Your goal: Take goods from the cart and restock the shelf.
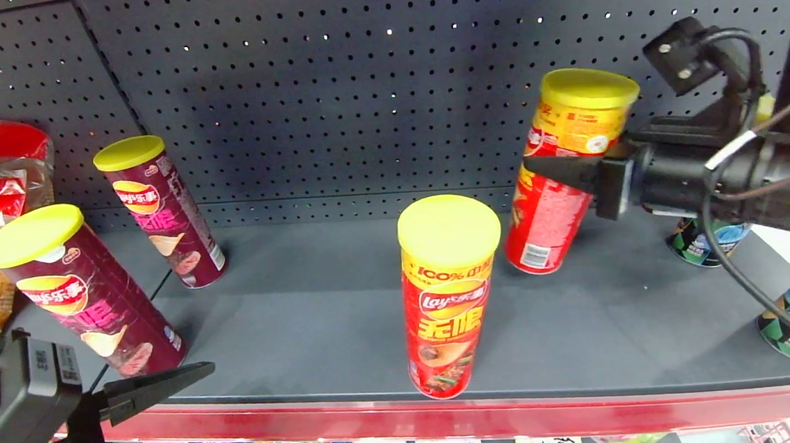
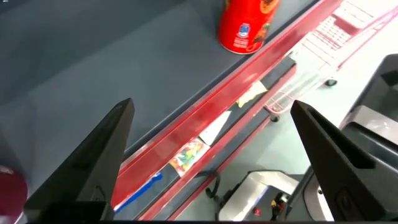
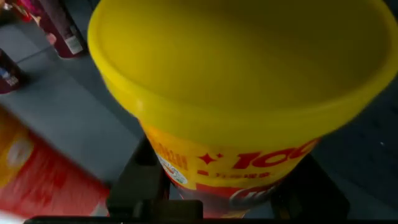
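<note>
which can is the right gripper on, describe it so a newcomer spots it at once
Look at the grey shelf with the red front lip. Of its two yellow-lidded red cans, take the rear red can, by the pegboard toward the right. Unlike the front red can standing free, it is clamped in the right gripper.

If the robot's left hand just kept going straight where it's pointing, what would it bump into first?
Probably the upright red can at the shelf's front edge; the open left hand points along the red lip toward it, though depth is hard to judge.
</note>
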